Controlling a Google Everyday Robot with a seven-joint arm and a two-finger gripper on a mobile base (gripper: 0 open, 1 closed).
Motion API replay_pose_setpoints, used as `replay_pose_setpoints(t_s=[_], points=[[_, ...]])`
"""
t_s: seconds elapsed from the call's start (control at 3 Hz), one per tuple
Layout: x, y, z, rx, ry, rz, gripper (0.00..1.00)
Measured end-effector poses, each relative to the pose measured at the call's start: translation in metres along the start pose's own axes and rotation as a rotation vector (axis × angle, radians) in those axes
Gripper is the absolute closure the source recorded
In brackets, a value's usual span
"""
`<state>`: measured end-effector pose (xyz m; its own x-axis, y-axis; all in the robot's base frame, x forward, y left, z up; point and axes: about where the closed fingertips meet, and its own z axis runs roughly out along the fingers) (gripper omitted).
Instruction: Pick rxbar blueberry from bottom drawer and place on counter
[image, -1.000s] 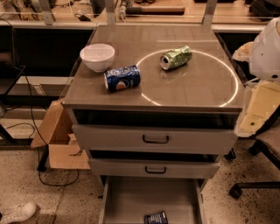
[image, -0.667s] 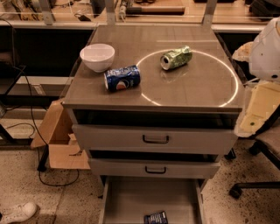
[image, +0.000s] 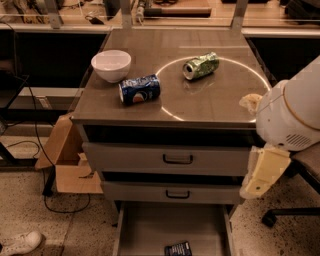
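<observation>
The rxbar blueberry (image: 178, 248), a small dark-blue wrapper, lies flat in the open bottom drawer (image: 150, 227) near its front edge, partly cut off by the frame's bottom. The counter (image: 220, 95) with its white circle is above. My open gripper is in view; its white housing (image: 292, 115) and a cream finger (image: 265, 172) show at the right, beside the cabinet's right front corner.
On the counter stand a white bowl (image: 111, 65), a dented blue Pepsi can (image: 139, 89) and a crushed green can (image: 201, 66). The two upper drawers (image: 177, 159) are shut. A cardboard box (image: 65, 155) and cables lie on the floor at left, and a chair base (image: 272, 217) at right.
</observation>
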<state>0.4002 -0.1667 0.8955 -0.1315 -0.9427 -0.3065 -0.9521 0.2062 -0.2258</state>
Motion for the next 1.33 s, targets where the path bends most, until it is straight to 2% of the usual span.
replay_pose_setpoints(t_s=[0.33,0.67,1.0,1.33], points=[[0.000,0.002,0.003,-0.004,-0.002,0.000,0.00],[-0.003,0.017,0.016,-0.020,-0.010,-0.005,0.00],[-0.012,0.040,0.045,-0.033,-0.018,-0.037,0.00],[-0.021,0.072,0.113,-0.076,-0.008,-0.080,0.00]])
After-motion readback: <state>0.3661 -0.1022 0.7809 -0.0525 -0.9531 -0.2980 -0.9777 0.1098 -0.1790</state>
